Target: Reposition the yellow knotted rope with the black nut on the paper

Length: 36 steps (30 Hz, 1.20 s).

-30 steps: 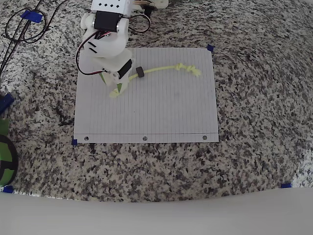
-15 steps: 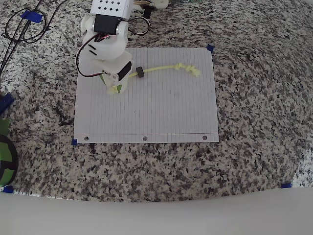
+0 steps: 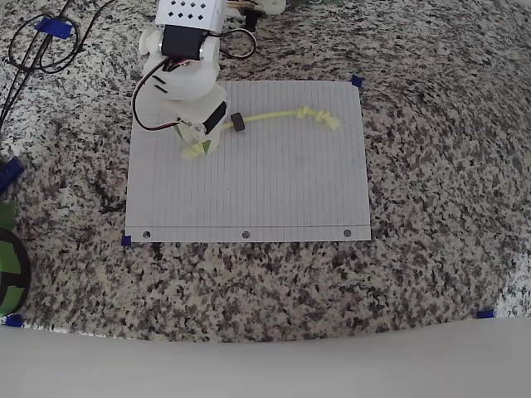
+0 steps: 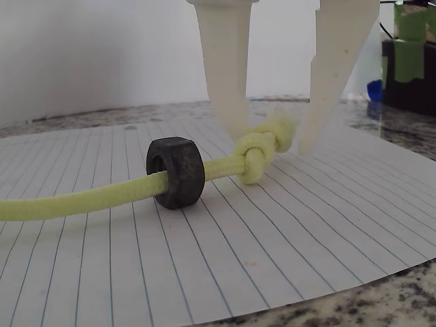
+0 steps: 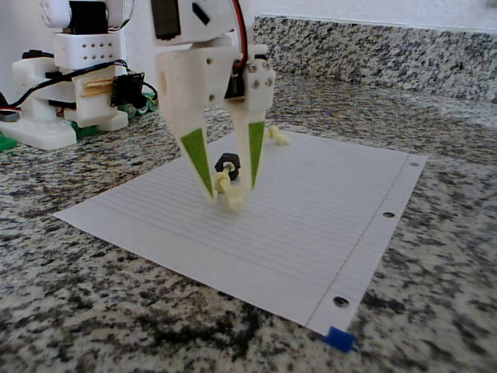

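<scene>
The white lined paper point(image 3: 274, 191) lies on a speckled granite counter. Across its upper part runs the yellow knotted rope point(image 3: 274, 116), with the black nut point(image 3: 238, 123) threaded on it near its left end. My gripper point(image 3: 197, 149) points down over that left end. In the wrist view the open gripper point(image 4: 272, 136) has one finger on each side of the end knot point(image 4: 262, 150), which rests on the paper point(image 4: 204, 272) just behind the nut point(image 4: 177, 172). The fixed view shows the green-tipped gripper point(image 5: 231, 186) straddling the knot point(image 5: 231, 198), with the nut point(image 5: 227, 163) behind it.
Black cables point(image 3: 41, 46) loop at the counter's top left. A green and black object point(image 3: 8, 265) sits at the left edge. Blue tape marks point(image 3: 485, 314) dot the counter. The arm's base point(image 5: 70, 78) stands behind the paper point(image 5: 311, 225).
In the overhead view the fingertips have drawn back slightly toward the arm, closer to the rope's left end. Rope and nut lie where they were.
</scene>
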Tool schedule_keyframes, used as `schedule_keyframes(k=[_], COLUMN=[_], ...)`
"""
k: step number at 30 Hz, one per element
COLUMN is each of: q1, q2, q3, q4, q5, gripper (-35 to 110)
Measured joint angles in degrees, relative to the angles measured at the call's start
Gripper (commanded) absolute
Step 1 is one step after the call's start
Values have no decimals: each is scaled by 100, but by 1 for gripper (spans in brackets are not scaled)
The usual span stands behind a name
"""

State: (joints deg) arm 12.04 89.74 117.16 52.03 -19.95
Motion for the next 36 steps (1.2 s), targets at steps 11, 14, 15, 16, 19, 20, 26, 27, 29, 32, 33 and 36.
schedule_keyframes(k=[11,14,15,16,19,20,26,27,29,32,33,36], q1=[0,0,0,0,0,0,-9,-9,-9,9,9,9], q2=[-105,-105,-105,-105,-105,-105,-114,-114,-132,-132,-132,-132], q3=[0,0,0,0,0,0,0,0,0,0,0,0], q4=[-88,-132,-149,-193,-220,-229,-237,-237,-237,-237,-237,-193], q5=[0,0,0,0,-18,-26,-35,-35,-35,-35,-35,-141], gripper=[34,33,33,33,32,30,0,0,0,0,0,0])
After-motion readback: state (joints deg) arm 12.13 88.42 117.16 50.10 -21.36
